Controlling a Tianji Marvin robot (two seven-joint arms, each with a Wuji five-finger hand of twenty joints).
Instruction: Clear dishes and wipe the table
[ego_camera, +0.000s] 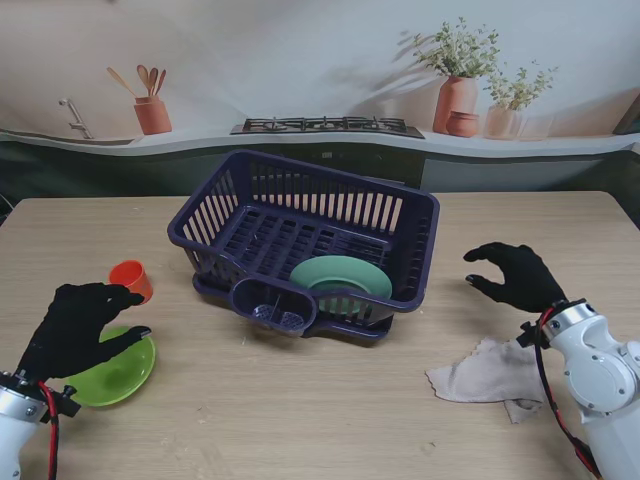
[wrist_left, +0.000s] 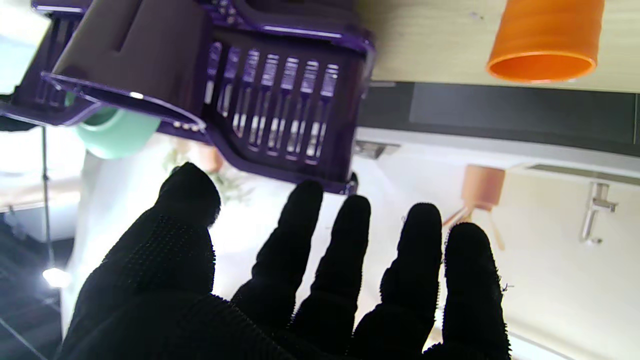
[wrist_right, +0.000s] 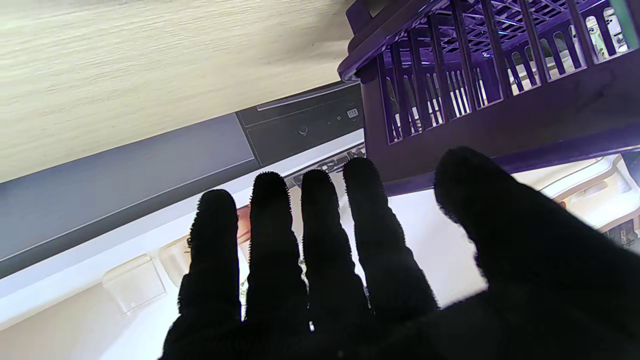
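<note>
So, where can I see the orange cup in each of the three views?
Stand view: the orange cup stands on the table's left part, just beyond the left hand and the green plate.
Left wrist view: the cup is at the top right, its open mouth toward the camera.
Right wrist view: not in it.
Shared landmark: the purple dish rack.

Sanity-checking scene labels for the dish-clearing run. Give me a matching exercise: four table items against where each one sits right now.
Things:
1. round mint-green plate
2. small orange plastic cup
3. lime-green shallow plate
4. beige crumpled cloth

Places:
A. flat on the table, nearer to me than the right hand
B. partly under the left hand
C. inside the dark purple plastic dish rack
D. on the table, left of the rack

Pairs: 1-C, 2-D, 3-B, 4-A
</note>
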